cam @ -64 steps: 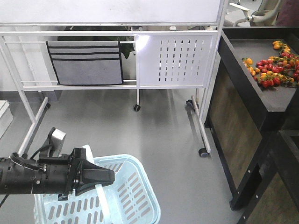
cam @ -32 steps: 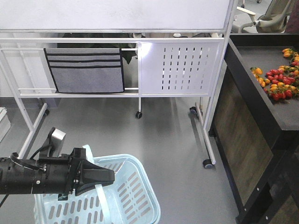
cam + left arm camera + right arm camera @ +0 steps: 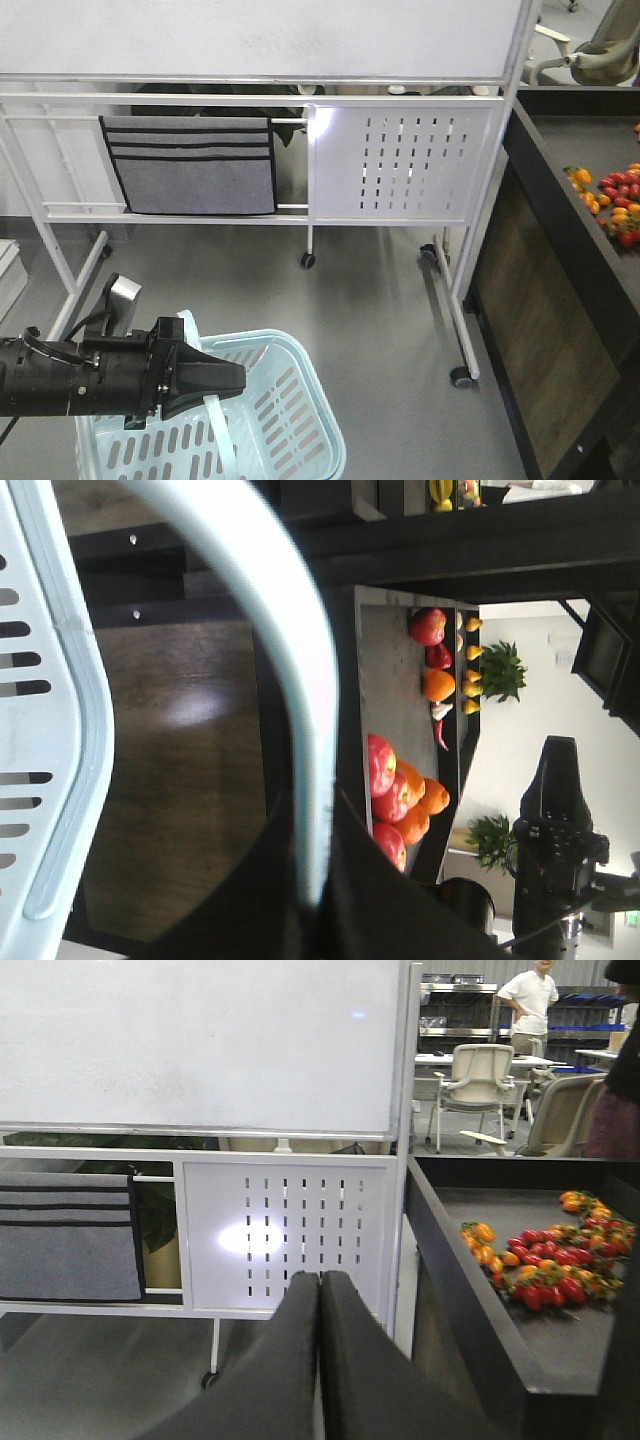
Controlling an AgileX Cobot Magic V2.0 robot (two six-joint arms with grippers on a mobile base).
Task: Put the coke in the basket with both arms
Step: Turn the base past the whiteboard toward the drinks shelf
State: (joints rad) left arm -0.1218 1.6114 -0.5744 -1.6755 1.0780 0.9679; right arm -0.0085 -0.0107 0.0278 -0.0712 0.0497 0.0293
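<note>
The light blue basket (image 3: 290, 420) hangs at the bottom left of the front view. My left gripper (image 3: 236, 380) is shut on its thin swing handle (image 3: 222, 445). The left wrist view shows the pale handle (image 3: 290, 660) running down between the black jaws of the left gripper (image 3: 315, 880), with the basket's slotted wall (image 3: 60, 700) at the left. My right gripper (image 3: 320, 1278) appears in the right wrist view and at the right of the left wrist view, shut with nothing between its fingers, and points at the whiteboard stand. The coke is out of view.
A wheeled whiteboard stand (image 3: 400, 160) with a grey fabric pocket holder (image 3: 190, 165) stands ahead on the grey floor. A black shelf unit (image 3: 570, 270) with small tomatoes (image 3: 615, 205) is at the right. Apples and oranges (image 3: 400, 790) lie on another shelf.
The whiteboard stand and the black shelf have slid to the right in the front view. My left arm and the basket keep their place in the frame.
</note>
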